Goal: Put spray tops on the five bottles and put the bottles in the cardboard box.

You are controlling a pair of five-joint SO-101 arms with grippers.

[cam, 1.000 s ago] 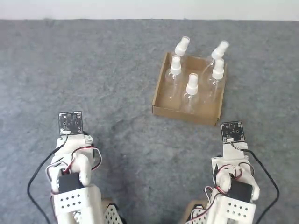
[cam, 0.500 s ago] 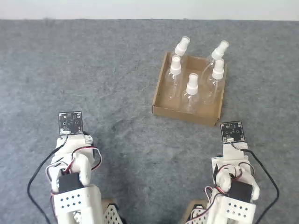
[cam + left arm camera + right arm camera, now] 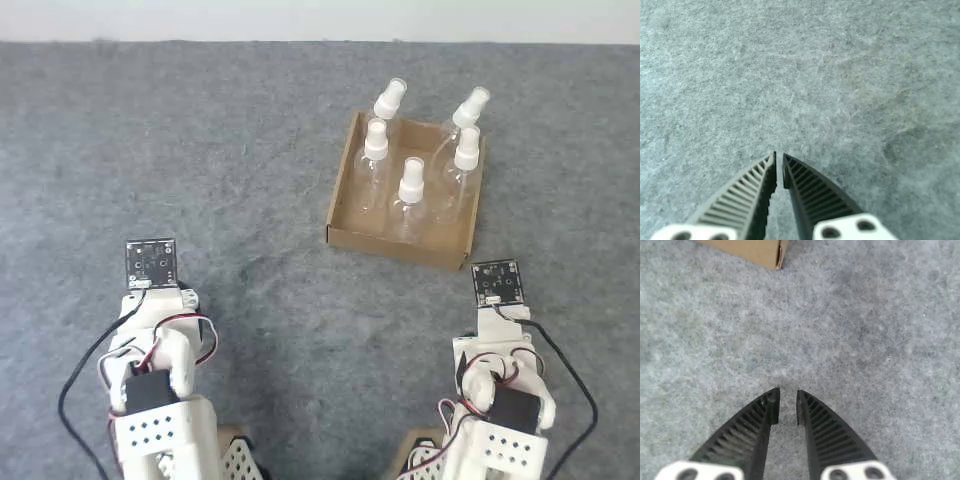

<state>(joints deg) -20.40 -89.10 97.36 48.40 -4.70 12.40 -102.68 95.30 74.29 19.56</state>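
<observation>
Nothing has shifted over the last second. The five bottles [image 3: 411, 210] stand in the cardboard box [image 3: 398, 247] just as before, each with its spray top [image 3: 412, 180] on. We judge the task finished and the arms parked. The box sits toward the far edge of the tabletop [image 3: 200, 150], right of its middle, and both arms rest at the near edge, well apart from it. Our left gripper [image 3: 779, 158] is all but closed and empty above bare tabletop. Our right gripper [image 3: 787, 396] shows only a thin gap, grips nothing and is down at the tabletop.
</observation>
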